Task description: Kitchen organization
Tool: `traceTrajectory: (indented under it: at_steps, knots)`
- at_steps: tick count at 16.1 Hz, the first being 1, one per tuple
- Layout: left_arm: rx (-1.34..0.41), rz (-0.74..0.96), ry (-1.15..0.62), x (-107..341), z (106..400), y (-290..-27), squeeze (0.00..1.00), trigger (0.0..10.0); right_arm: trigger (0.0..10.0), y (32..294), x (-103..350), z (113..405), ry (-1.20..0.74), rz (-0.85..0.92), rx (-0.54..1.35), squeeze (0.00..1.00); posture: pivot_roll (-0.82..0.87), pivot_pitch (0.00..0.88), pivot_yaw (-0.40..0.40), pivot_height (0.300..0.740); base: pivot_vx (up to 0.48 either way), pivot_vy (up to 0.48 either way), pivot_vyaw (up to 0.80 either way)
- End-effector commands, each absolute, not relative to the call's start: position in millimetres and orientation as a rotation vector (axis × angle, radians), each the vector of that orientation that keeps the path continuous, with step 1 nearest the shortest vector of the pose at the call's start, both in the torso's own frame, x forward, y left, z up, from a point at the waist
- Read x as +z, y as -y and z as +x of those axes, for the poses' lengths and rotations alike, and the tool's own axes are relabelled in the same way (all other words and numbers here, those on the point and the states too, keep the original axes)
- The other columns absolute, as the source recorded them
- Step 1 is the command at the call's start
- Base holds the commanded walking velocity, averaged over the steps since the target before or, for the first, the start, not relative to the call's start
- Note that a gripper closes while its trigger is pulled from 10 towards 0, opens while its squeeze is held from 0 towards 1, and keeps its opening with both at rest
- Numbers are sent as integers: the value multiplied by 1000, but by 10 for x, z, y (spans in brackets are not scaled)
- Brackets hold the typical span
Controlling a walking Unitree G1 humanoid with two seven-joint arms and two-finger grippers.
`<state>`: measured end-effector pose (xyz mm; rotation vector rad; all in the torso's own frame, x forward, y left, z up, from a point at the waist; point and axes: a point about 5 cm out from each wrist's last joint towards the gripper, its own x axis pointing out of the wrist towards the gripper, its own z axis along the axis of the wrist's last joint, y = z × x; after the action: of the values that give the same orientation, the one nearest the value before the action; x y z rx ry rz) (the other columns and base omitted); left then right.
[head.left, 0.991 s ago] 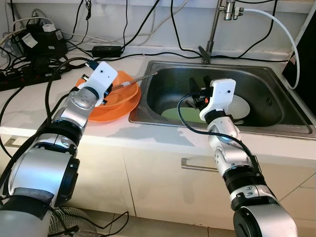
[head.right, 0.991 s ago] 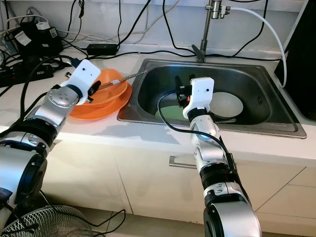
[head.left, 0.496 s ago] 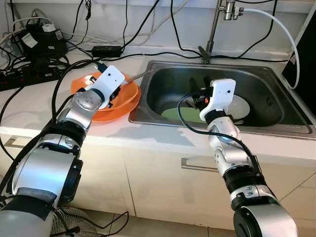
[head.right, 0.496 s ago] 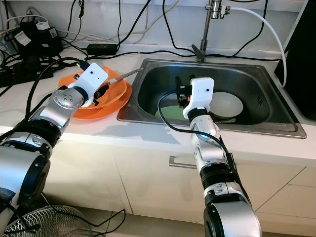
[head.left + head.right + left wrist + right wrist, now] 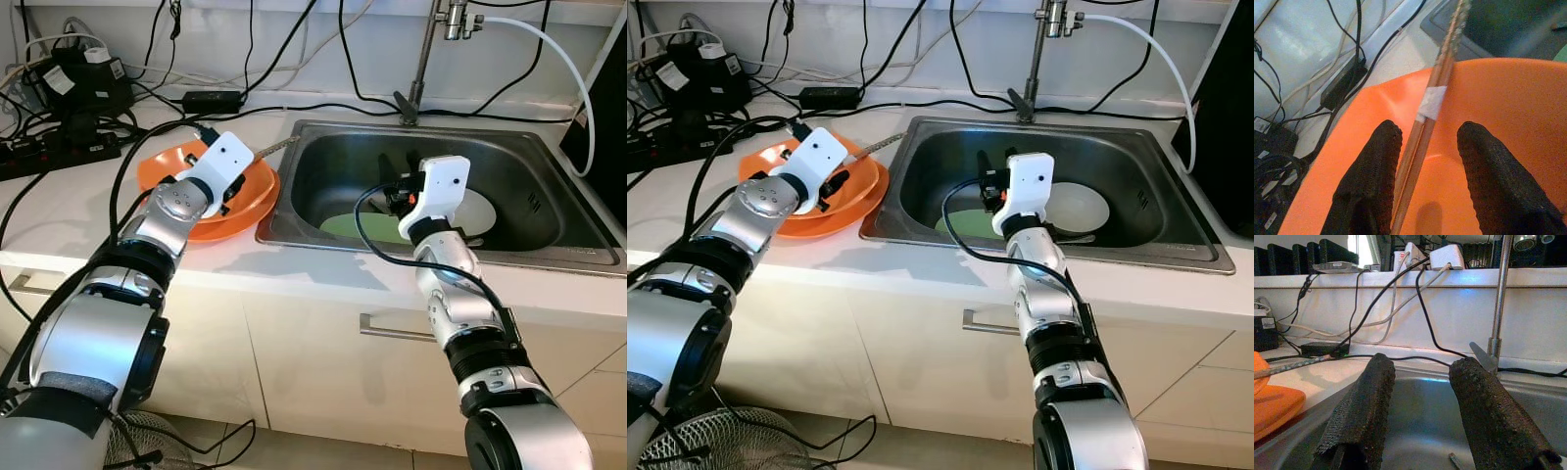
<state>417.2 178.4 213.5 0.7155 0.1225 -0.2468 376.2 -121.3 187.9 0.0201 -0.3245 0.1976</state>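
Observation:
An orange bowl [image 5: 257,192] stacked on an orange plate [image 5: 847,217] sits on the counter just left of the steel sink [image 5: 443,251]. A taped pair of wooden chopsticks [image 5: 1437,98] lies across the bowl, its tip [image 5: 286,146] pointing at the sink rim. My left gripper [image 5: 1430,131] is low over the bowl, open, one finger on each side of the chopsticks without pinching them. My right gripper [image 5: 1420,367] hovers open above the sink with nothing between its fingers [image 5: 1369,401]. A green plate [image 5: 358,225] and a white bowl [image 5: 1076,207] lie in the sink.
Power strips, adapters and many black cables [image 5: 69,88] crowd the back left of the counter. The faucet [image 5: 423,59] and a white hose [image 5: 563,59] stand behind the sink. A drawer handle [image 5: 392,326] is below, and a fan [image 5: 715,441] stands on the floor.
My left gripper has slid across the orange bowl toward the sink and come down around the chopsticks. The right arm has stayed still.

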Motion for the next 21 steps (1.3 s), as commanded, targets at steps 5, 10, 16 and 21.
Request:
traceTrajectory:
  at_steps: [5,10,16,21]
  knots:
    - [-251,707,-160,2017,4151,-1776,0,10000,10000,1245,1913,3762,333,21,186,0,49,0,24,740,0,0,0]
    - [-174,690,-135,2088,4163,-1864,0,10000,10000,1228,1926,3769,335,20,190,0,52,0,21,740,0,0,0]
    - [-39,751,-74,2267,4174,-2048,0,10000,10000,1212,1969,3769,354,30,194,0,58,0,18,740,0,0,0]
    - [83,817,294,2795,4172,-1858,0,10000,10000,1231,1996,3768,367,35,185,0,52,0,19,740,0,0,0]
